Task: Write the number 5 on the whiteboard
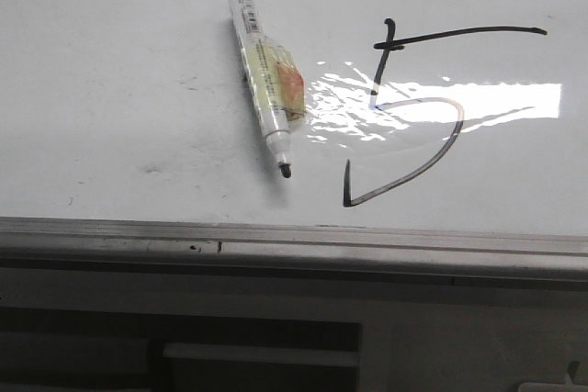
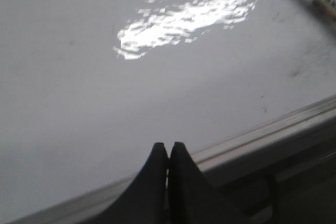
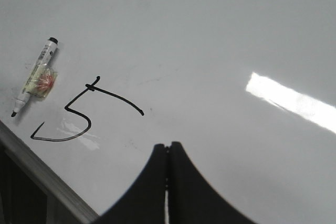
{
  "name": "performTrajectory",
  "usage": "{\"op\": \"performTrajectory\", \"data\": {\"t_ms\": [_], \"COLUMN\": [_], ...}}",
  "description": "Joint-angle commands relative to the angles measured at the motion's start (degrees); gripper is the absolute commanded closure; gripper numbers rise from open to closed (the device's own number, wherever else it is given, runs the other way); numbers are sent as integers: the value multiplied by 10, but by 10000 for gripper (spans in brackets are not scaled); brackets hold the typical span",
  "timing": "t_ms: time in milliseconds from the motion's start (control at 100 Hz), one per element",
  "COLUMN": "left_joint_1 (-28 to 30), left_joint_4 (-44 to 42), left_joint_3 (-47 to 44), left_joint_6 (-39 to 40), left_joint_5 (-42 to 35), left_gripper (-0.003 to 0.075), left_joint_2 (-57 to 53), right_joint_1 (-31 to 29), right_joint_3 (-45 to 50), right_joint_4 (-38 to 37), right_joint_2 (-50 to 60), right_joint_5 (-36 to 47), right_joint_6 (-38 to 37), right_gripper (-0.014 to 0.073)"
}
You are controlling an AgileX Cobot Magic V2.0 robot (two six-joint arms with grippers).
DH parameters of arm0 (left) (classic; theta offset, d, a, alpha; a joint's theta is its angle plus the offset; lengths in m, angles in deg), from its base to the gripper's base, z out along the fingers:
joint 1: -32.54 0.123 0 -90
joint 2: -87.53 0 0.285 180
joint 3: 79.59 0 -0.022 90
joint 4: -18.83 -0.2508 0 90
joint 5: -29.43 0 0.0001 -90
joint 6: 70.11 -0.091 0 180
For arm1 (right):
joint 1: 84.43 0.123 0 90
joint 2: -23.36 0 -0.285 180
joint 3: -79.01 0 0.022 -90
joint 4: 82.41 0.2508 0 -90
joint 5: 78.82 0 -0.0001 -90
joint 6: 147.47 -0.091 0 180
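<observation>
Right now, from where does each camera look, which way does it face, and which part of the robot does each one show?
Front view: looks forward and down over the whiteboard, seeing the marker and the number 5; no robot part shows.
Left wrist view: above the board by its grey edge; the left gripper shows, shut and empty.
Right wrist view: above the board, facing the 5; the right gripper shows, shut and empty.
Shared: all three see the marker.

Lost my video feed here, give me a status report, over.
Left claw shut, empty. Right claw shut, empty. Number 5 drawn on whiteboard. Uncapped marker lying beside it, nothing in the way.
</observation>
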Motion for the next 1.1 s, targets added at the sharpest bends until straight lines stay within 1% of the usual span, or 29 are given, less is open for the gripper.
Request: {"op": "performTrajectory", "data": {"t_ms": [0, 60, 80, 110, 200, 320, 1090], "left_joint_1": [23, 37, 40, 44, 57, 67, 67], "left_joint_4": [0, 6, 9, 12, 20, 21, 21], "left_joint_3": [-10, -25, -25, -24, -24, -24, -24], "left_joint_6": [0, 0, 0, 0, 0, 0, 0], "left_joint_5": [-44, -41, -22, -1, 9, 8, 8], "left_gripper": [741, 741, 741, 741, 741, 741, 741], "left_joint_2": [-18, -42, -51, -50, -48, -49, -49], "right_joint_1": [-3, -3, -3, -3, -3, -3, -5], "right_joint_3": [-12, -12, -12, -12, -12, -12, -10], "right_joint_4": [-17, -17, -17, -17, -17, -17, -24], "right_joint_2": [-10, -10, -10, -10, -10, -10, -10], "right_joint_5": [39, 39, 39, 39, 39, 37, 32], "right_joint_6": [-1, -1, -1, -1, -1, -1, -1], "right_gripper": [657, 657, 657, 657, 657, 657, 657]}}
